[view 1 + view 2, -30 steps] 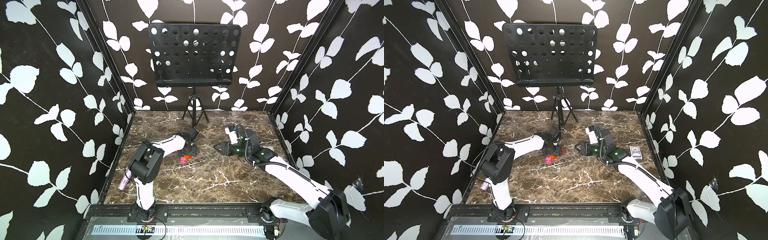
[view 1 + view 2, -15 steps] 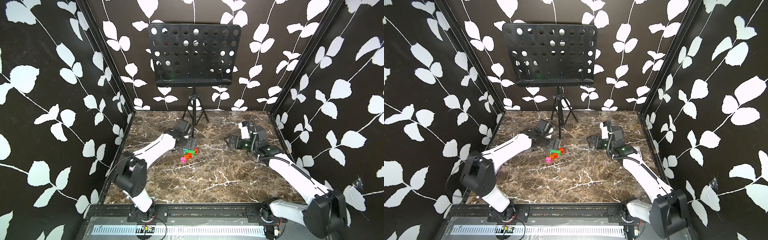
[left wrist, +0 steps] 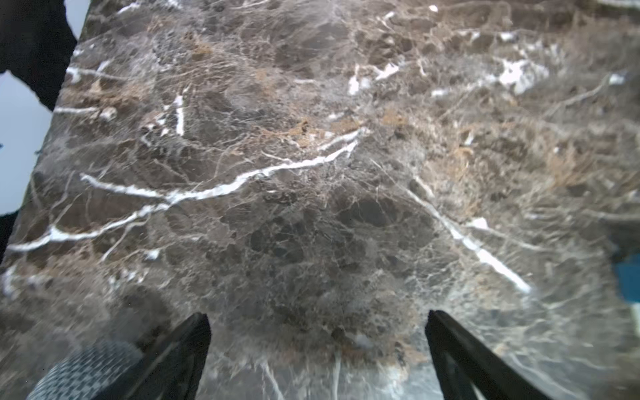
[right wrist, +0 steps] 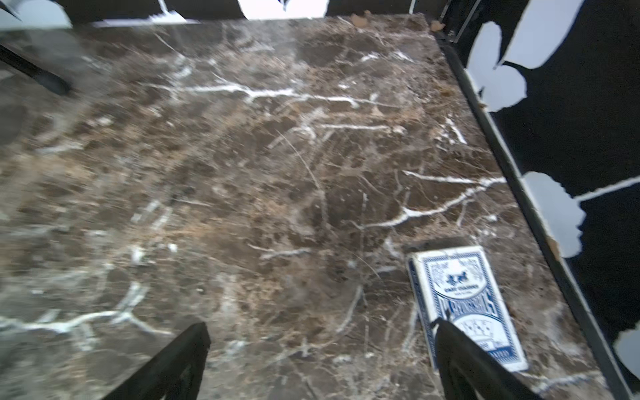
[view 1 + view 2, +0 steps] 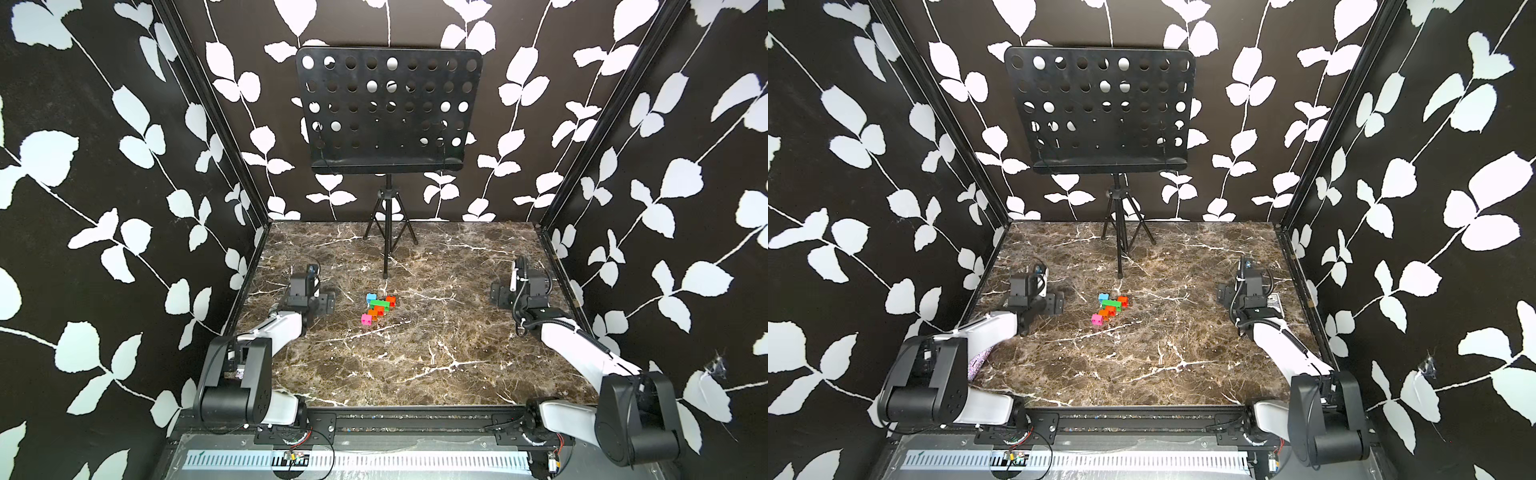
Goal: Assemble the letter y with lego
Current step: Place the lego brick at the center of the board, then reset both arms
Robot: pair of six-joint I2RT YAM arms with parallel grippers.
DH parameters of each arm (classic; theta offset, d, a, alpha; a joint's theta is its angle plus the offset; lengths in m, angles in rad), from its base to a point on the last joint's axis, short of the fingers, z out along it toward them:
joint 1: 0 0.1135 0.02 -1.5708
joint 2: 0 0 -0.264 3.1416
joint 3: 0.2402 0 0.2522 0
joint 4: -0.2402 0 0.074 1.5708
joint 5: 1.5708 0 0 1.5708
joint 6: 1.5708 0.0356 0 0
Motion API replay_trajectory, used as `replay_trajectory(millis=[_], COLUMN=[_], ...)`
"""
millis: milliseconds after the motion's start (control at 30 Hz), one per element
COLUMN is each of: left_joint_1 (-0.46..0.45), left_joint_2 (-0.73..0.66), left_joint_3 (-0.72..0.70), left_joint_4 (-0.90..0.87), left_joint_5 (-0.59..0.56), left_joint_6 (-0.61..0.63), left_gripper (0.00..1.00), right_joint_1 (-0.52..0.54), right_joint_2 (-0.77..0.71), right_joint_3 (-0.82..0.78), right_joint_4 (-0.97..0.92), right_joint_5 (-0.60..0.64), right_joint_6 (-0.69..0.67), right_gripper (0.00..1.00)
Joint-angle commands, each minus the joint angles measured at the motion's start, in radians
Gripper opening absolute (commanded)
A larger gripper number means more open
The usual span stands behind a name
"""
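- Top views: dark brown, white-veined marble table (image 5: 415,357) inside a leaf-papered enclosure, with a black perforated metal music stand (image 5: 388,112) on a tripod at the back.
  - The letter y (image 5: 378,308) is one small multicoloured figure of joined studded plastic bricks. It lies flat near the table's middle, and nothing touches it.
  - Its light blue and red tips point towards the stand, with the green bar below them. The orange-and-pink stem runs towards the front and slightly to the robot's left.
  - The left gripper (image 5: 327,302) is near the figure on its left side, jaws spread wide and empty.
  - The right gripper (image 5: 496,294) is well apart on the other side, also wide and empty.
  - In a top view, a blue-patterned card box (image 5: 1276,306) lies just beside the right gripper, near the table's right edge.
- Left wrist: the fingers (image 3: 180,356) stand far apart with only bare marble between them. The figure is not clearly in view.
- Right wrist: the fingers (image 4: 173,367) stand far apart over marble. The card box (image 4: 464,304) lies flat, and one finger overlaps it in the picture; contact cannot be told. No bricks show.
- Judgement: the figure reads as finished. The left arm is the nearer if it has to be handled again. The figure lies to that gripper's right, and its long axis is the diagonal stem line, so the jaws would have to close across that line.
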Motion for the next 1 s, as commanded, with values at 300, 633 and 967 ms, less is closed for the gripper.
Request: replay_trajectory(millis=[300, 633, 967], left_joint_1=[0.025, 0.025, 0.024], left_joint_2=[0.145, 0.128, 0.125], left_joint_3=[-0.179, -0.176, -0.176], left_joint_4=[0.749, 0.724, 0.714], left_joint_5=[-0.130, -0.132, -0.130], left_joint_6=[0.030, 0.028, 0.028], left_gripper=[0.99, 0.99, 0.99], right_joint_1=[-0.014, -0.076, -0.076], right_joint_2=[0.199, 0.296, 0.284], right_joint_3=[-0.227, -0.216, -0.214], right_joint_4=[0.763, 0.829, 0.802], right_joint_5=[0.093, -0.011, -0.013], right_joint_6=[-0.179, -0.146, -0.146], right_gripper=[0.99, 0.99, 0.99])
